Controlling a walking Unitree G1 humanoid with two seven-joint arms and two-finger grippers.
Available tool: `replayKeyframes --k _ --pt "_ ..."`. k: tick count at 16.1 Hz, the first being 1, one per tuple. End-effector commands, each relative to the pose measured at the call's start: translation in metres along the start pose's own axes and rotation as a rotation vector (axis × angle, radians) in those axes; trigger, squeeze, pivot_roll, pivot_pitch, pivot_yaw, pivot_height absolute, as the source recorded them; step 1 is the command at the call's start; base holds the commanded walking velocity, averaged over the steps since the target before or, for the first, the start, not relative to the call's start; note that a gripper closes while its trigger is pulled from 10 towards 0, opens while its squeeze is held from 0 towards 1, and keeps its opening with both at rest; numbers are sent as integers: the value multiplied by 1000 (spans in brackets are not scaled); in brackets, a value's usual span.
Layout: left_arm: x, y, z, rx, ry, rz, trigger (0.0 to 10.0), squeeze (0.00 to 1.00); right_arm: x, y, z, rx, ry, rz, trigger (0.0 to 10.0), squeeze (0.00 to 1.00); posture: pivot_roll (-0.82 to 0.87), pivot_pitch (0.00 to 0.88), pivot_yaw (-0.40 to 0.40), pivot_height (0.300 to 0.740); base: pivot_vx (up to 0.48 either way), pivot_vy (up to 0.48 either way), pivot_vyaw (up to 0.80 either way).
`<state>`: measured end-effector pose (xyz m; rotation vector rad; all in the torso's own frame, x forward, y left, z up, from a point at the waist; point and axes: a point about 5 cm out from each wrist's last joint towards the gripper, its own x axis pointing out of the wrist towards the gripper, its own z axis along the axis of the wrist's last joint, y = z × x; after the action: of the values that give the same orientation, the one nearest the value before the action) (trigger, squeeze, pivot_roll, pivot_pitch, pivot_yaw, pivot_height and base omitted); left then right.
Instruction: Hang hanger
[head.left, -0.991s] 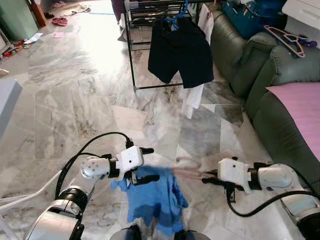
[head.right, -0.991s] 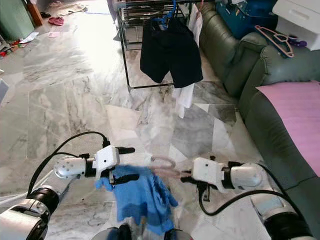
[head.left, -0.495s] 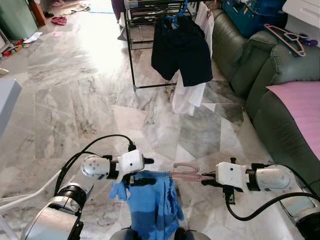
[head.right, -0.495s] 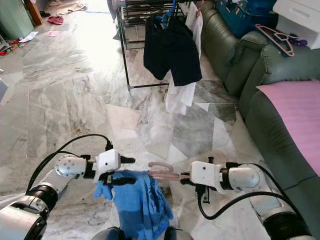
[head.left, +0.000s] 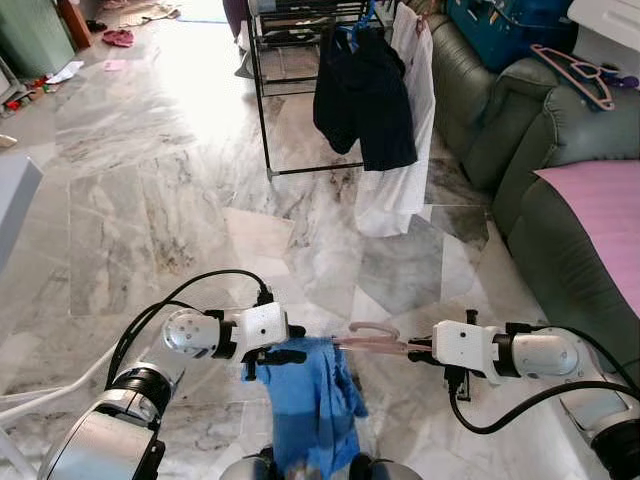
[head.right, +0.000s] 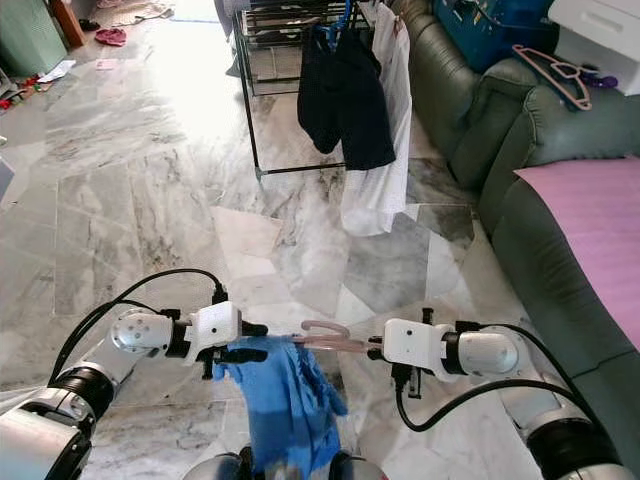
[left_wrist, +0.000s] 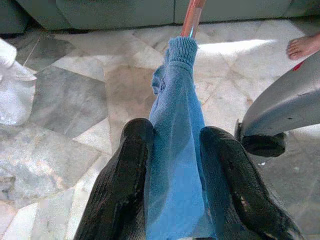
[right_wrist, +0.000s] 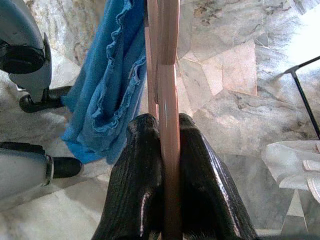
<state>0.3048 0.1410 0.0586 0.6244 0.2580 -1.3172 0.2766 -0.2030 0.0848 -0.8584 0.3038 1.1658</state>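
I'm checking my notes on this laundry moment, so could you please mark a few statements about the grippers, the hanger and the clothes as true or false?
1. The right gripper is shut on the pink hanger. True.
2. The left gripper is open and holds nothing. False: it pinches the blue garment.
3. The blue garment lies flat on the floor. False: it hangs between the grippers.
4. Dark shorts hang on the rack. True.
5. Another hanger lies on the sofa. True.

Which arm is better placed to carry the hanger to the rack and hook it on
Probably the right. The right gripper is shut on the pink hanger, so it controls the hook. The left gripper only pinches the blue garment draped on it.
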Motion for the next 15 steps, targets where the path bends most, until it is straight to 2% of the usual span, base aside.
replayKeyframes --k 1,4,5,6,7,8,13,15 --pt "-2 -2 -6 -4 46 -22 0 0 1 -5 5 -20 -22 -23 10000 0 -241 164 26 740 0 0 0" --pt "1 -6 -9 -3 73 -24 0 0 2 -8 9 -25 -39 -39 10000 0 -243 163 26 740 0 0 0" --pt "1 -5 -9 13 80 1 1333 0 3 -8 9 -25 -39 -39 10000 0 -244 163 27 740 0 0 0" --pt "1 -2 -8 -5 67 26 10000 16 3 -8 9 -25 -38 -39 10000 0 -244 163 27 740 0 0 0" --pt "1 -1 -7 5 63 44 10000 16 3 -8 9 -25 -37 -39 10000 0 -244 163 27 740 0 0 0" --pt "1 -1 -6 -19 52 30 10000 1000 3 -7 8 -26 -36 -38 10000 0 -243 164 27 740 0 0 0" --pt "0 -1 -7 7 72 30 10000 1000 3 -7 8 -27 -36 -43 10000 0 -244 168 29 740 0 0 0" --pt "0 -2 -10 -10 98 4 10000 1000 3 -9 10 -32 -40 -44 10000 0 -246 171 30 740 0 0 0"
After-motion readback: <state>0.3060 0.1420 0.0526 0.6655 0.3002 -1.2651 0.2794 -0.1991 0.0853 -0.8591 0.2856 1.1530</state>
